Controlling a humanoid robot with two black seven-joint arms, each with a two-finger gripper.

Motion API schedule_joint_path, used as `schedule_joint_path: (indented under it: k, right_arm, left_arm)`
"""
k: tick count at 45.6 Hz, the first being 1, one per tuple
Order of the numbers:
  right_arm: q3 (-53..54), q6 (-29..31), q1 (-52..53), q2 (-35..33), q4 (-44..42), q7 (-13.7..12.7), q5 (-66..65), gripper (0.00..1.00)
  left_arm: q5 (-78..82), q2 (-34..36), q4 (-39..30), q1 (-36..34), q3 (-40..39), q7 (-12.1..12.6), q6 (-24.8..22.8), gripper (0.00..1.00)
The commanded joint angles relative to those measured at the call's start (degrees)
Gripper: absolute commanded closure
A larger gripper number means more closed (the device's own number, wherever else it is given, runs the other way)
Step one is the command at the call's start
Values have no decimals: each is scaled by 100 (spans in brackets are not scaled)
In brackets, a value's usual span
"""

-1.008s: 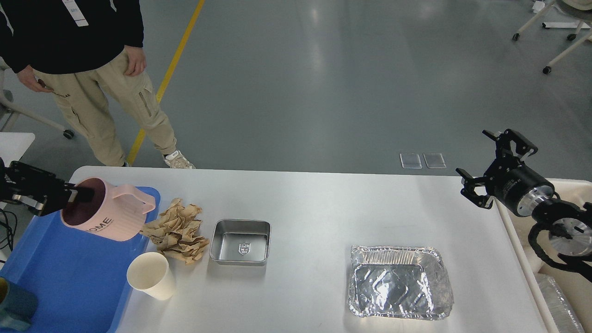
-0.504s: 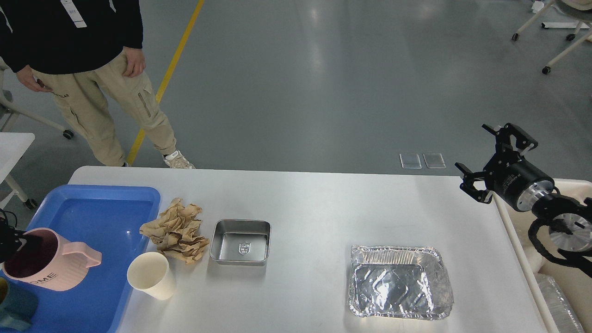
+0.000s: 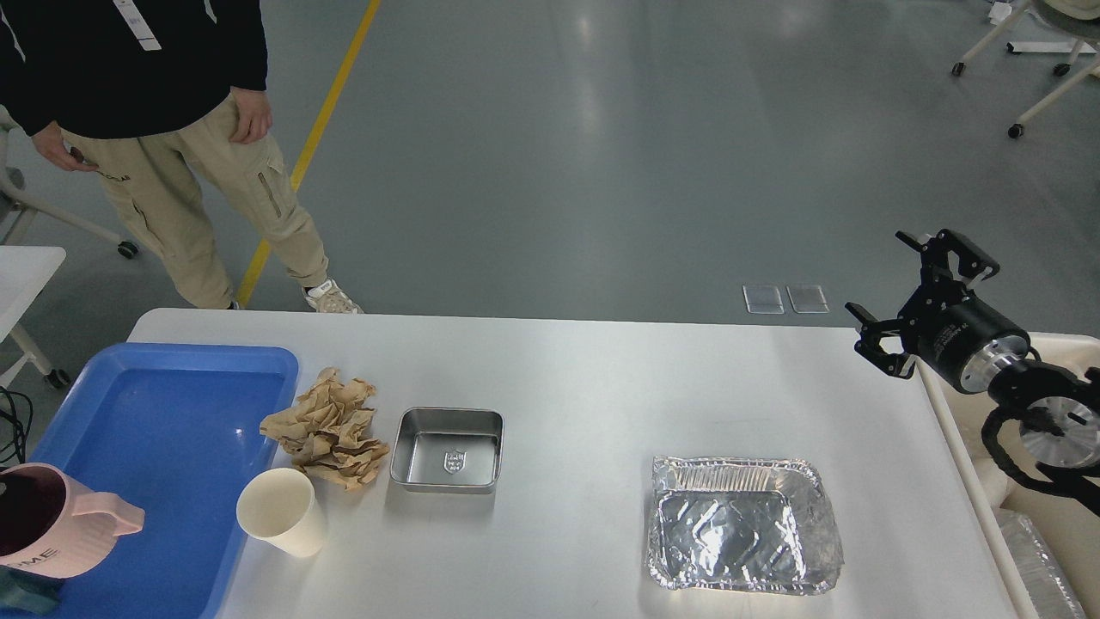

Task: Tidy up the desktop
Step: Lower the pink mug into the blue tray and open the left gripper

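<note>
right hand (image 3: 902, 292) spread, above desktop (image 3: 584, 387) edge

One pink mug (image 3: 47, 520), one paper cup (image 3: 280, 512), one crumpled paper (image 3: 330, 427), one steel tin (image 3: 447, 450), one foil tray (image 3: 742, 524)

Smooth white desktop (image 3: 584, 378), crinkled foil tray (image 3: 743, 526), crumpled brown paper (image 3: 331, 427)

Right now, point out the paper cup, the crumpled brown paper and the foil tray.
paper cup (image 3: 277, 507), head view, on its open rim
crumpled brown paper (image 3: 328, 428), head view, on the middle of the wad
foil tray (image 3: 741, 524), head view, on its creased floor
</note>
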Motion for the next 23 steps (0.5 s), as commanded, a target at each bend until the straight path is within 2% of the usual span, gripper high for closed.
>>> schedule_joint_path:
  k: [1, 23]
  right_arm:
    - [7, -9, -6, -2, 0, 0, 0, 0]
    - [-2, -27, -15, -37, -26, 0, 0, 0]
  left_arm:
    - [10, -321, 158, 43, 3, 40, 24, 93]
    - [124, -1174, 791, 711, 3, 66, 269, 92]
